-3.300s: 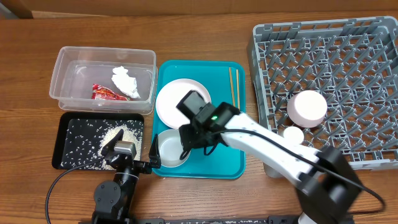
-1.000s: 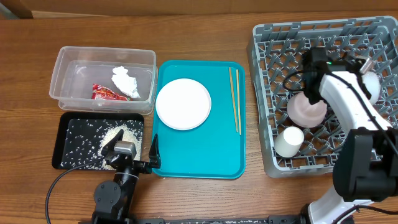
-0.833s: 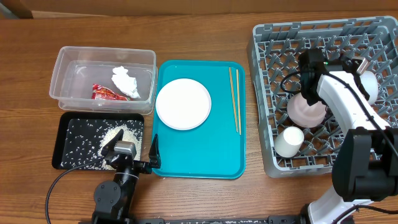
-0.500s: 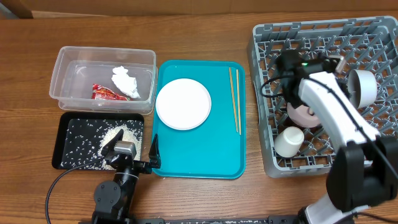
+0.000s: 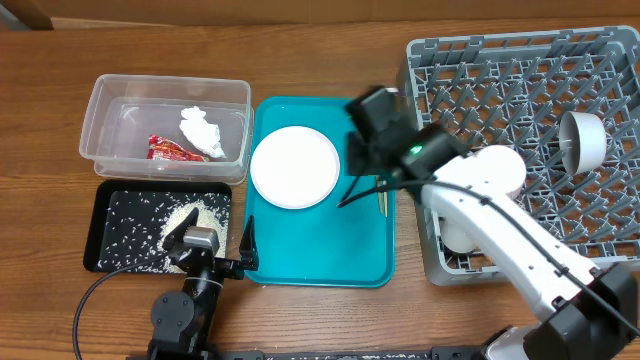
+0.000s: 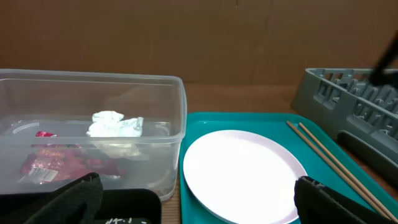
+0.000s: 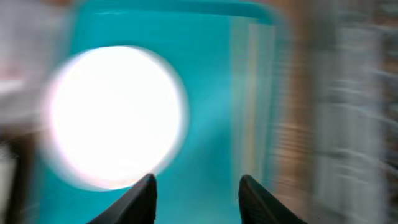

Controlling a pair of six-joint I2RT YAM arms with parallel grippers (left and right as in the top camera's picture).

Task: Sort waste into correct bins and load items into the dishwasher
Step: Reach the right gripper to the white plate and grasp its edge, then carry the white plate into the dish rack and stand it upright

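Dish rack [image 5: 520,70] right of teal tray [image 5: 330,255]: two bowls [image 5: 582,140]. On tray: one plate [image 5: 294,167], two chopsticks [image 6: 329,163]. Left end effector [image 6: 196,180], right end effector [image 7: 196,180]: both spread.

wooden table [image 5: 320,40], brown, grain running side to side, carried four items directly. clear tub [image 5: 168,80] stood at far left. black tray [image 5: 96,232] lay just beside it on the near side. teal tray [image 5: 330,255] lay at centre, close beside both. grey dish rack [image 5: 510,42] stood at right, a narrow strip of bare wood separating it from the teal tray.
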